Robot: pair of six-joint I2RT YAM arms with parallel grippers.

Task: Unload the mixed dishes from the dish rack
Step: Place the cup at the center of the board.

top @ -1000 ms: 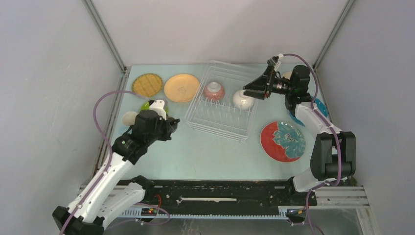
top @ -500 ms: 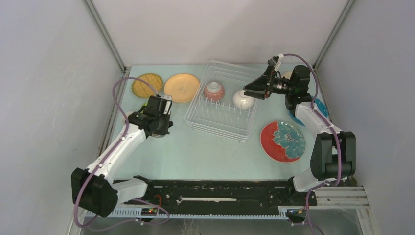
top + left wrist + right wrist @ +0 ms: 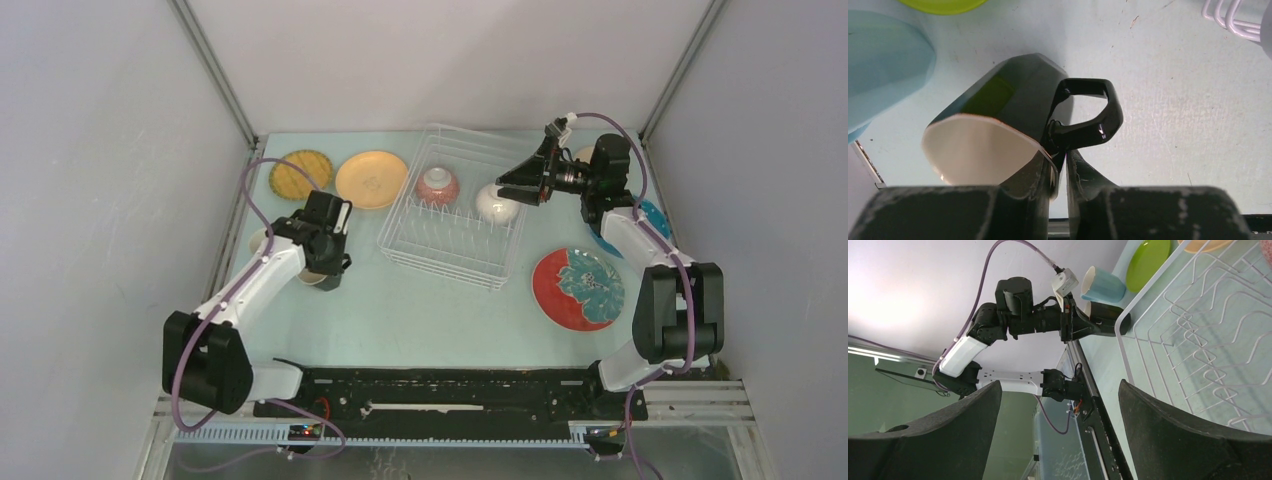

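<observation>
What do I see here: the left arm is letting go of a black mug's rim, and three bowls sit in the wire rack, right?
Not three. The top external view shows two bowls in the dish rack: a reddish speckled bowl and a white bowl. The left gripper is letting go of the black mug's rim.
</observation>
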